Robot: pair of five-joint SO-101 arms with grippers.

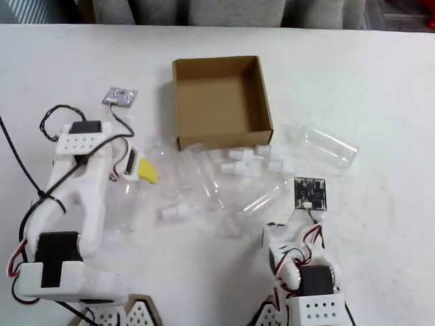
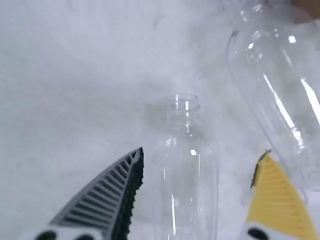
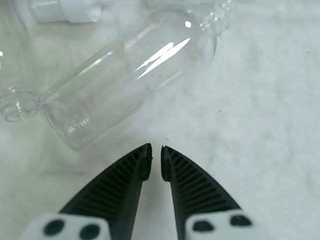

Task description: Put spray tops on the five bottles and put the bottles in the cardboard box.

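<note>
Left hand (image 2: 202, 152) spread wide, grey and yellow fingers either side of an uncapped bottle (image 2: 185, 170) lying on the counter (image 1: 380, 81), with a gap on each side. Right hand (image 3: 155, 148) all but closed, gripping nothing, just short of a second bottle (image 3: 130, 75) on its side. Spray tops (image 1: 253, 160) lie loose just before the cardboard box (image 1: 224, 139). Clear bottles (image 1: 200, 176) lie scattered around them, and one further bottle (image 1: 331, 146) lies apart, near the box's corner.

Clear plastic on white

The box (image 1: 221, 102) is plain brown. Bottles (image 1: 262, 199) are clear, tops (image 1: 241, 155) and table (image 1: 380, 81) white. The left gripper (image 2: 202, 152) has a ribbed grey-black finger (image 2: 115, 195) and a ribbed yellow finger (image 2: 272, 200); the right gripper (image 3: 156, 150) is ribbed black. Arms (image 1: 85, 197) are white with black blocks
</note>
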